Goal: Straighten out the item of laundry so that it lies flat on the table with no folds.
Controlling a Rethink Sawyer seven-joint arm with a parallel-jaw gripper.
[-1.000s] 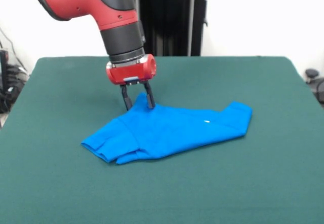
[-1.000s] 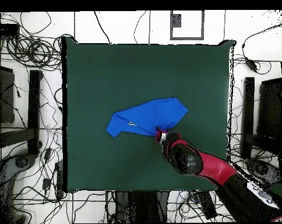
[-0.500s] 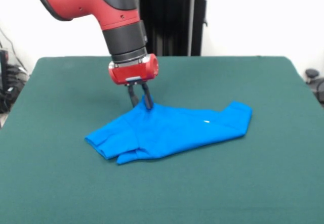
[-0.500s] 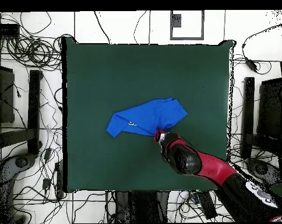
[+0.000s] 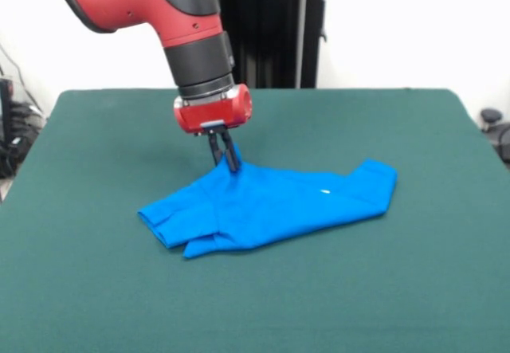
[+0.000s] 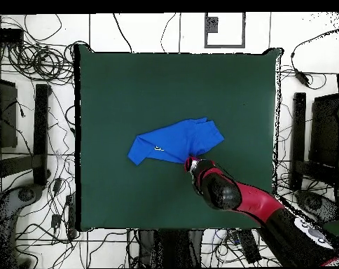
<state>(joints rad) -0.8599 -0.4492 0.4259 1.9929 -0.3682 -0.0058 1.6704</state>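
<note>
The item of laundry [image 5: 271,201], a bright blue T-shirt, lies crumpled and folded over itself near the middle of the dark green table [image 5: 88,289]. A small white mark shows on its top. In the overhead view the item of laundry [image 6: 174,141] stretches from centre left to centre right. My gripper [image 5: 226,162] hangs from the red arm and is shut on the shirt's far edge, pinching a small peak of cloth. From above, the gripper [image 6: 191,162] sits at the shirt's lower right edge.
The table [image 6: 109,91] spreads wide on all sides of the shirt. Cables and dark equipment [image 6: 32,133] lie on the floor beyond the table's edges. A black stand [image 5: 271,30] rises behind the table's far side.
The fingers have closed together on the shirt's far edge. The gripper has shifted slightly right, and the shirt's left end has drawn inward a little.
</note>
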